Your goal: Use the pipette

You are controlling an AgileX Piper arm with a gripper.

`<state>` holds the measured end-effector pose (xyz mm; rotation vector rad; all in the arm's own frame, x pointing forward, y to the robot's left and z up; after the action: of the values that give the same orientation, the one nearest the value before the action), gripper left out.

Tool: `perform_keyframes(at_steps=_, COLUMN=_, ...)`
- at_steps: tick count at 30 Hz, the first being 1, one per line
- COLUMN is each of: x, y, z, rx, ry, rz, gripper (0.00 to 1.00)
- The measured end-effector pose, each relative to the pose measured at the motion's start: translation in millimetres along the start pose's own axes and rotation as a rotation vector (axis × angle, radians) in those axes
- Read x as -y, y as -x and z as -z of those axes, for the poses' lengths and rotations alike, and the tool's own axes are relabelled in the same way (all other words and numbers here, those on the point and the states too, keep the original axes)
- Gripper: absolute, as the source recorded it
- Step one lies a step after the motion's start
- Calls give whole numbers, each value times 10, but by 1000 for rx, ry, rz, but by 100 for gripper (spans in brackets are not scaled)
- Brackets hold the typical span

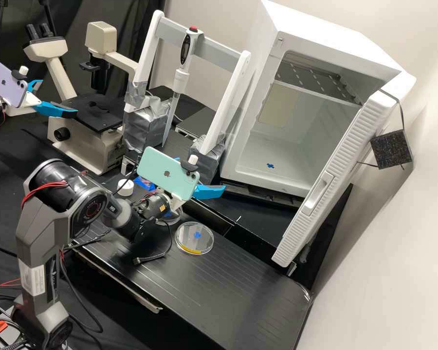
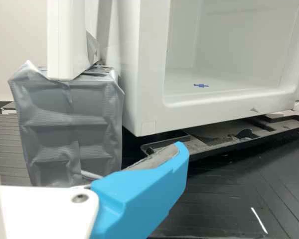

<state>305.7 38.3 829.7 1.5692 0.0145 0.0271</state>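
The pipette [image 1: 181, 78] hangs upright from the grey crossbar of a white frame [image 1: 227, 104] in the high view, its red button at the top and its long tip pointing down. My gripper [image 1: 202, 174] is low and to the right of it, partly behind a phone, open and apart from the pipette. In the wrist view the gripper [image 2: 139, 194] has one blue finger in sight, with nothing against its grey pad. A round clear dish [image 1: 186, 249] with a blue mark lies on the black bench [image 1: 258, 291] in front of the gripper.
Beyond the gripper stands a white cabinet [image 1: 233, 146] with its door [image 1: 333, 165] swung open. Grey-taped blocks [image 1: 148, 127] hold up the frame legs. A microscope [image 1: 78, 146] and second arm are at left; a white cap [image 1: 125, 187] lies near my arm.
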Motion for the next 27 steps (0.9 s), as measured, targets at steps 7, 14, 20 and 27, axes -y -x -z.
perform_keyframes(at_steps=7, x=0, y=0, z=0, rx=0, ry=0, rz=0, gripper=100)
perform_keyframes(at_steps=14, x=-49, y=183, z=44, rx=-21, ry=3, rz=-6, gripper=100)
perform_keyframes(at_steps=20, x=-207, y=470, z=277, rx=-129, ry=-19, rz=-40, gripper=100)
perform_keyframes(at_steps=27, x=-419, y=618, z=717, rx=-288, ry=-15, rz=-107, gripper=100)
